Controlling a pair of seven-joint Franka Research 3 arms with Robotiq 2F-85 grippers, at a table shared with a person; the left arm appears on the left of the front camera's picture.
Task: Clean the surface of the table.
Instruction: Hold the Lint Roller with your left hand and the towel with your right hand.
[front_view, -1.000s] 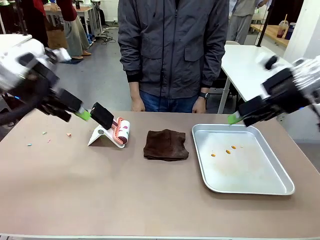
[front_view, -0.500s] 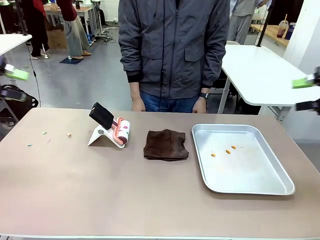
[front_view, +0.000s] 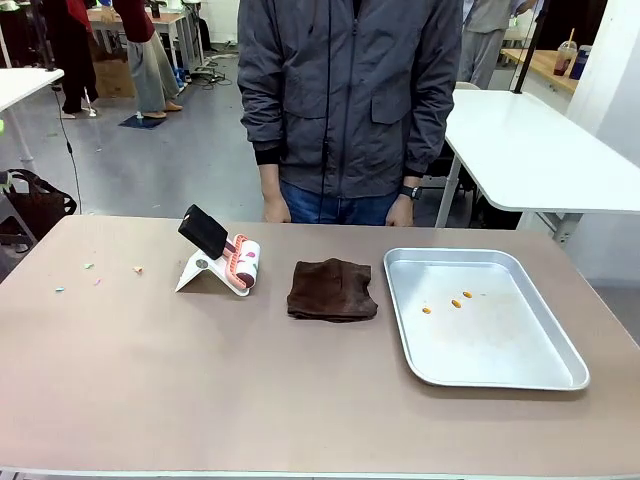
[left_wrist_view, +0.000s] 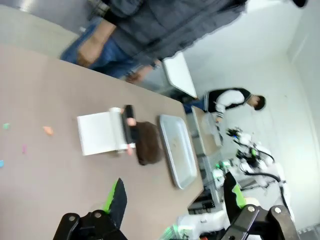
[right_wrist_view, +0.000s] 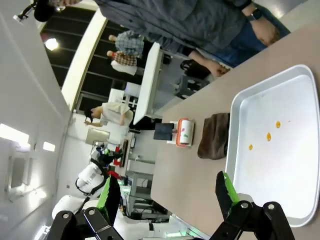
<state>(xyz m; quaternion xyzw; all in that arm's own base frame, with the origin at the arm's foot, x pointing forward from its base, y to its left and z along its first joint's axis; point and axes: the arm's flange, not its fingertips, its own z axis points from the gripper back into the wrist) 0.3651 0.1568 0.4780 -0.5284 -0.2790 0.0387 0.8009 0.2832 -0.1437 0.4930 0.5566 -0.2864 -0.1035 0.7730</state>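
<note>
The tan table (front_view: 200, 385) carries a few small coloured scraps (front_view: 137, 269) near its left end. A brown cloth (front_view: 332, 290) lies folded at the middle. Left of it a lint roller (front_view: 240, 262) with a black handle rests on a white stand. My left gripper (left_wrist_view: 175, 197) hangs high above the table (left_wrist_view: 40, 100), open and holding nothing, with the scraps (left_wrist_view: 47, 131) far below. My right gripper (right_wrist_view: 166, 195) is also open and holds nothing, well above the table (right_wrist_view: 190, 170), pointing nearly level out across it.
A silver tray (front_view: 560, 378) at the right holds three orange crumbs (front_view: 455, 302). A person in a dark jacket (front_view: 350, 100) stands at the far edge with hands down. White tables stand behind, to the right and left.
Both arms have swung up and outward from the table's two ends, the left going left and the right going right. Nothing on the table has moved.
</note>
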